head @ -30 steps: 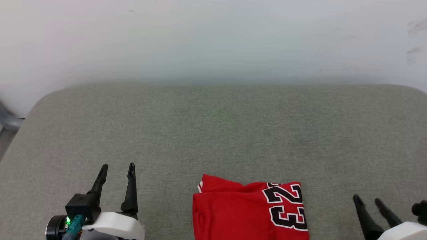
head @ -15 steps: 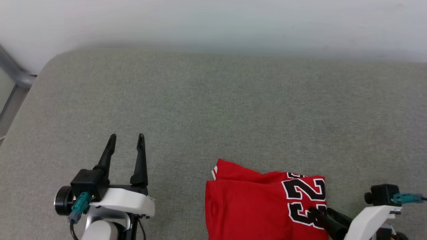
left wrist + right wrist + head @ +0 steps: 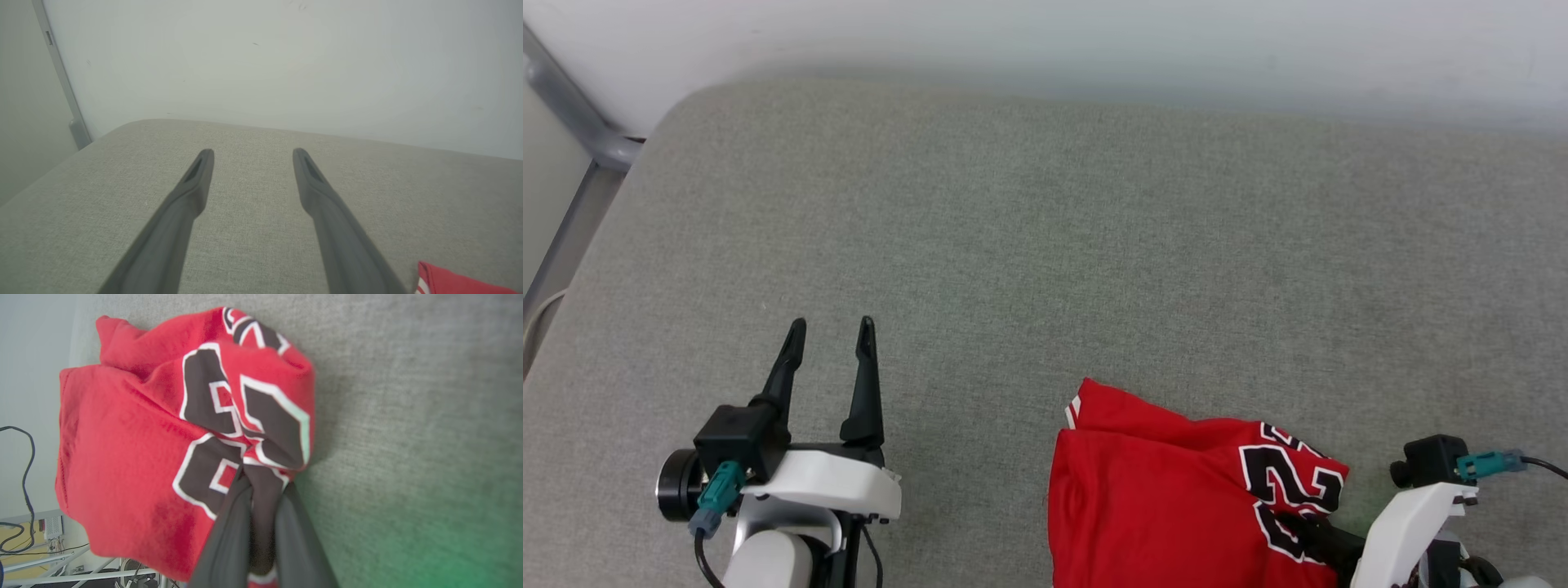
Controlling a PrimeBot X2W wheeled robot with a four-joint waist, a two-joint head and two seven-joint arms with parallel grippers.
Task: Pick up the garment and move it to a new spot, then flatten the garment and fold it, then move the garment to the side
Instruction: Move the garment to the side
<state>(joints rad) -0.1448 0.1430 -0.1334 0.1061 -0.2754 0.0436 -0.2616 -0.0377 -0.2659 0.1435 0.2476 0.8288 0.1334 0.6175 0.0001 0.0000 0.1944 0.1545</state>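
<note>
Red, thin and limp, the basketball jersey (image 3: 1160,498) lay folded on the grey cushion (image 3: 1045,245), its numbered edge bunched in the right end effector's (image 3: 261,477) nearly closed fingers, looking light but apt to sag unless the wide-spread, empty left end effector (image 3: 832,323) took the opposite edge.

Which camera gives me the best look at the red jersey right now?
The right wrist view: the jersey shows almost whole, numerals clear, bunched where the right end effector pinches it. The head view cuts it off at the bottom edge; the left wrist view catches one red corner.
</note>
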